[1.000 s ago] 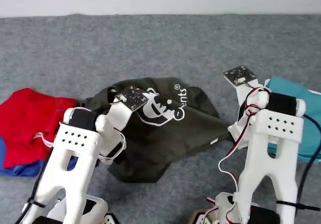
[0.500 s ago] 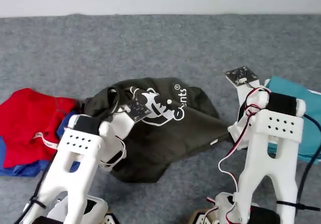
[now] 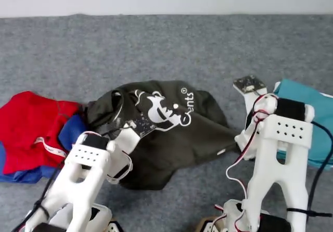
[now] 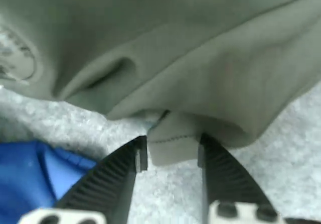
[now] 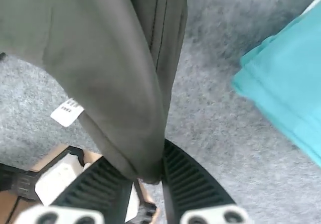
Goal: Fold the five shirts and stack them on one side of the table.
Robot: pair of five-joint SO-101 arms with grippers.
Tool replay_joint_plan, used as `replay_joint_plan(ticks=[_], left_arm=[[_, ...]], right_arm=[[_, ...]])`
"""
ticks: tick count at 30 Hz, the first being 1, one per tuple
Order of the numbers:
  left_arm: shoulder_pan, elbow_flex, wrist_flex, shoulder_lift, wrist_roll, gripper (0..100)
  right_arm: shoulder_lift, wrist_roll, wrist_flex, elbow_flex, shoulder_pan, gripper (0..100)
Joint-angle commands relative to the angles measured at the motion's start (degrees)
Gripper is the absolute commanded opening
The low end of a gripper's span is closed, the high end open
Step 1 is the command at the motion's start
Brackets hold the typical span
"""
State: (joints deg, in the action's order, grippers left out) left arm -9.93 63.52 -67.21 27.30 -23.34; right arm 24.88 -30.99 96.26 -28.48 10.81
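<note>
your dark shirt [image 3: 177, 133] lies rumpled in the middle of the grey surface [image 3: 156, 44], white print facing up, its right corner drawn out toward the right arm. in the right wrist view the right fingers [image 5: 193, 184] are clenched on a folded edge of that shirt, the cloth pinched between them and running away from them in a long ridge, with a small white label [image 5: 66, 111] showing on the fabric beside it. the left fingers [image 4: 113, 176] are spread apart, set on either side of a stitched hem tab at the shirt's near left edge; the tab fills the gap between them, and you cannot tell whether they press it. just left of the dark shirt sits a crumpled red shirt [image 3: 31, 123] on top of a blue shirt [image 3: 70, 130], the blue one touching the dark cloth's edge. on the right side of the surface, beyond the right arm, a teal shirt [image 3: 317, 117] lies folded flat, near the dark shirt's corner but apart from it.
</note>
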Motion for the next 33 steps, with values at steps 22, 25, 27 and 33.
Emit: replay_joint_plan(ticks=[22,25,27,33], left_arm=[[-2.4,-8.6,-1.5,-9.2,1.0,1],[-1.0,-11.2,-5.4,1.5,1.0,1],[0.8,-15.3,-8.8,8.4,0.9,1],[5.5,-27.8,-13.1,20.9,0.7,1]], right_arm=[[26.2,2.5,-2.9,-13.8,-4.8,1.0],[29.1,2.5,-2.9,-13.6,-4.8,1.0],[31.3,2.5,-2.9,-12.7,-4.8,1.0],[34.0,2.5,-2.9,-5.0,-4.9,1.0]])
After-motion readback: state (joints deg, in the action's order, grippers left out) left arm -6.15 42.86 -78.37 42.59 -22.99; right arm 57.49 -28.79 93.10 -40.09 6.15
